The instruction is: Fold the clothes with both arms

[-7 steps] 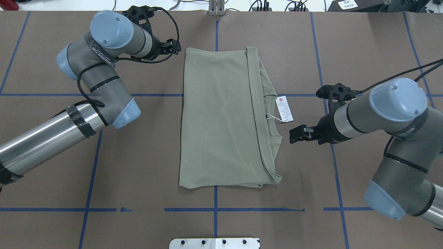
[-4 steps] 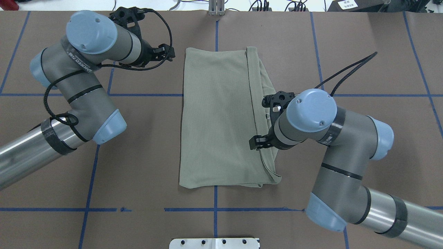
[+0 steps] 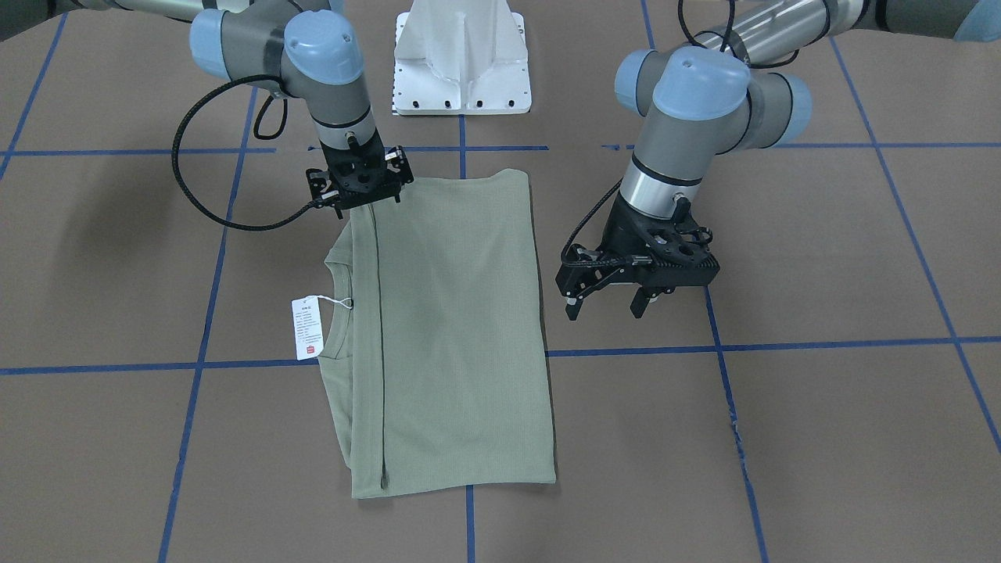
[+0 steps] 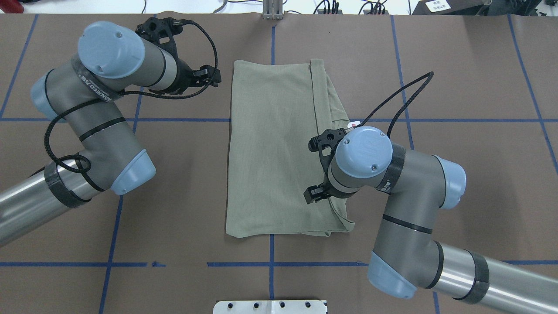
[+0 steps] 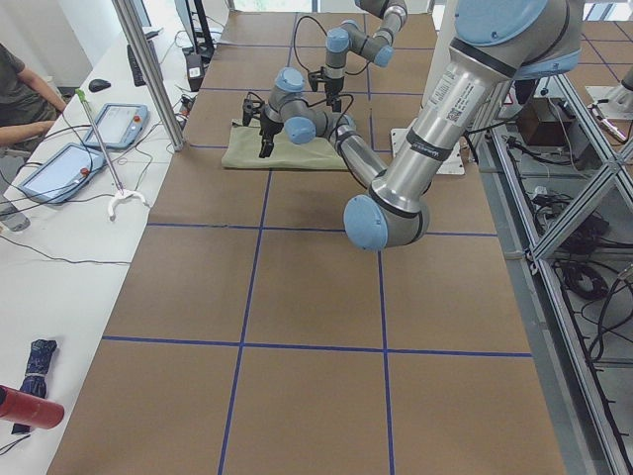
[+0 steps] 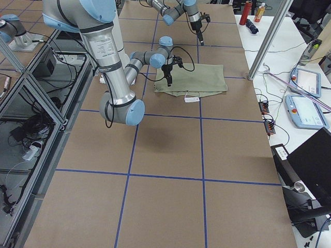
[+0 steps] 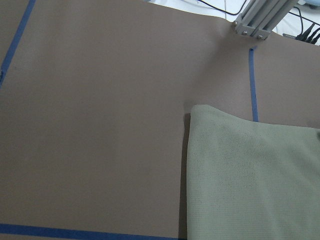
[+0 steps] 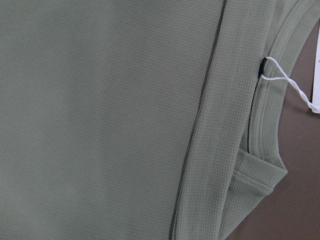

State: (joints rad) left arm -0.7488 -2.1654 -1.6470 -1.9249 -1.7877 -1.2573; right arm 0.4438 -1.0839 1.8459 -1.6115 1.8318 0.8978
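Note:
The sage-green shirt [image 4: 274, 148] lies flat on the brown table, folded into a long rectangle [image 3: 453, 328]. A fold seam runs along its length, with the ribbed neck [image 8: 260, 125] beside it. Its white hang tag [image 3: 307, 328] lies on the table beside the neck. My right gripper [image 3: 367, 202] hangs low over the seam near the shirt's robot-side end [image 4: 314, 194] and looks open. My left gripper [image 3: 606, 306] is open and empty, above the table just off the shirt's other long edge [image 4: 209, 76]. The left wrist view shows a shirt corner [image 7: 250, 170].
Blue tape lines grid the table. The white pedestal base [image 3: 461, 62] stands at the robot's edge, and an aluminium post [image 4: 273, 9] at the far edge. A person [image 5: 20, 99] sits at a side table with tablets [image 6: 305, 82].
My right arm has swung in from the right and now hangs over the shirt's folded side, covering most of the tag. My left arm drew back a little to the left.

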